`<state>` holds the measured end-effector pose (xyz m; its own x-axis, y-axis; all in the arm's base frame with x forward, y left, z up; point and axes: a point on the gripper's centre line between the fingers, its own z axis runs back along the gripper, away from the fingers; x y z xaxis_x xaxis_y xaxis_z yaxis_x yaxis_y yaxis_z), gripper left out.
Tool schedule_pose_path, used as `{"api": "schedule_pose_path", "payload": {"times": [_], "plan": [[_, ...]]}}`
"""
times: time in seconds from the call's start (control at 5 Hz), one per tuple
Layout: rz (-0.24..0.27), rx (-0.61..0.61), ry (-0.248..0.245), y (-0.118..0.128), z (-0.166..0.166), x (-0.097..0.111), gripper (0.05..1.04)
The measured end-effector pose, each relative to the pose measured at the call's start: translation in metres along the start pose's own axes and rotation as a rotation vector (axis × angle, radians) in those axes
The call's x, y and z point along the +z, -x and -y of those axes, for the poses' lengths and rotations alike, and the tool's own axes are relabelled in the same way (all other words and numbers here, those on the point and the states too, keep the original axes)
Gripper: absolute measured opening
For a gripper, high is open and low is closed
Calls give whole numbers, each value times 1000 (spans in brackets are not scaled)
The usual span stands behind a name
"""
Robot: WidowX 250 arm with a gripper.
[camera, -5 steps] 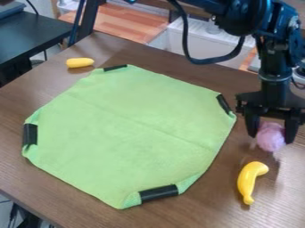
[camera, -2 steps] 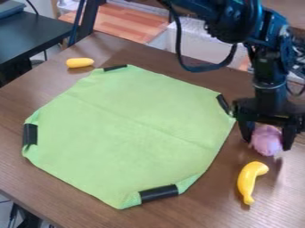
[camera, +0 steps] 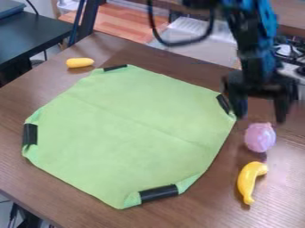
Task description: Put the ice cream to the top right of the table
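My gripper [camera: 261,116] hangs at the right of the camera view with its two fingers spread wide and nothing between them. Below it, the pink ice cream [camera: 260,137] rests on the brown table [camera: 196,196], to the right of the green cloth and just above the banana. A small gap separates the fingertips from the ice cream.
A green cloth [camera: 131,133] with black strips at its corners covers the middle of the table. The yellow banana [camera: 249,180] lies at the lower right. Another yellow object [camera: 80,63] sits at the upper left, near the table's edge.
My gripper has opened and risen off the ice cream. Before that, both shifted slightly left and down; the ice cream now stands apart from the fingers. The cloth and banana have stayed put.
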<state>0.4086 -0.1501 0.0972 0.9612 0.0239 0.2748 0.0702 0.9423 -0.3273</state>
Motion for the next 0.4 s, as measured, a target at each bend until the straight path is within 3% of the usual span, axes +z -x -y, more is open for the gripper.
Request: {"api": "schedule_pose_path", "payload": {"times": [0.2, 0.4], "plan": [[29, 8, 78, 4, 3, 35, 1001], [64, 15, 32, 13, -20, 89, 1000]]}}
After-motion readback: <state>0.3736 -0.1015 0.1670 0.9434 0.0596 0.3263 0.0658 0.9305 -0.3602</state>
